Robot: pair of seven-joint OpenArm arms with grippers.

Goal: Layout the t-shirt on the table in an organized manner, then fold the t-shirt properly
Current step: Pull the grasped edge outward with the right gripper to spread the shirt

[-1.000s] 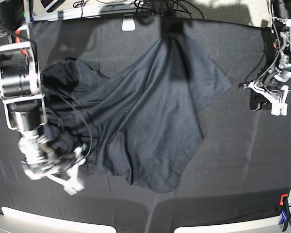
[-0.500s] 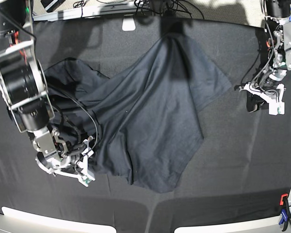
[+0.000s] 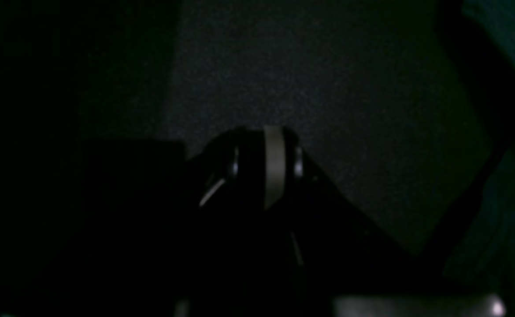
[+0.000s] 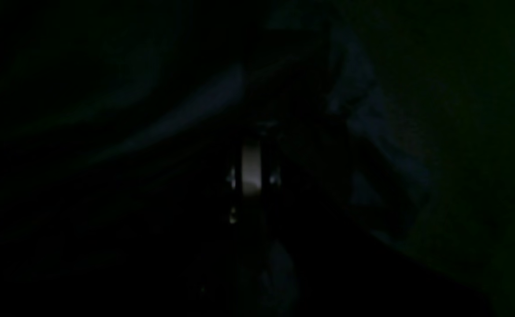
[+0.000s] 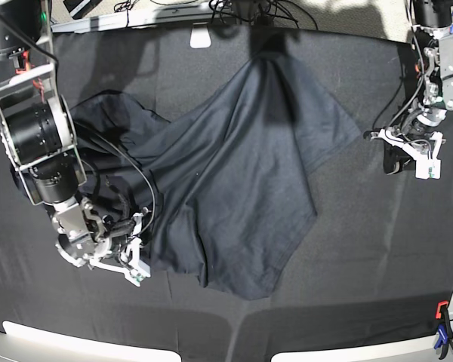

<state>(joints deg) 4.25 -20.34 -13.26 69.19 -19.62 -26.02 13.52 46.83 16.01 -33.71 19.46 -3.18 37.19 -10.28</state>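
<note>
The dark charcoal t-shirt [image 5: 241,173] lies crumpled and skewed across the middle of the table [image 5: 362,249], bunched up at its left side. My right gripper [image 5: 138,260] sits at the shirt's lower-left edge, shut on a fold of the cloth. Faint folds of the t-shirt [image 4: 195,110] surround its fingers in the very dark right wrist view. My left gripper [image 5: 399,160] hangs over bare table to the right of the shirt, apart from it. Its jaws look shut and empty, and the left wrist view shows table cloth [image 3: 327,88] beyond them and part of the shirt at its right edge.
A red and blue clamp [image 5: 442,332] grips the near right corner. The white rim [image 5: 75,343] runs along the front edge. Cables [image 5: 241,9] and a small white piece [image 5: 200,36] lie at the back edge. My right arm's body [image 5: 38,128] stands over the shirt's left part.
My right gripper swung in from the near left to the shirt's lower-left edge and went from open to shut. The left gripper shifted slightly left.
</note>
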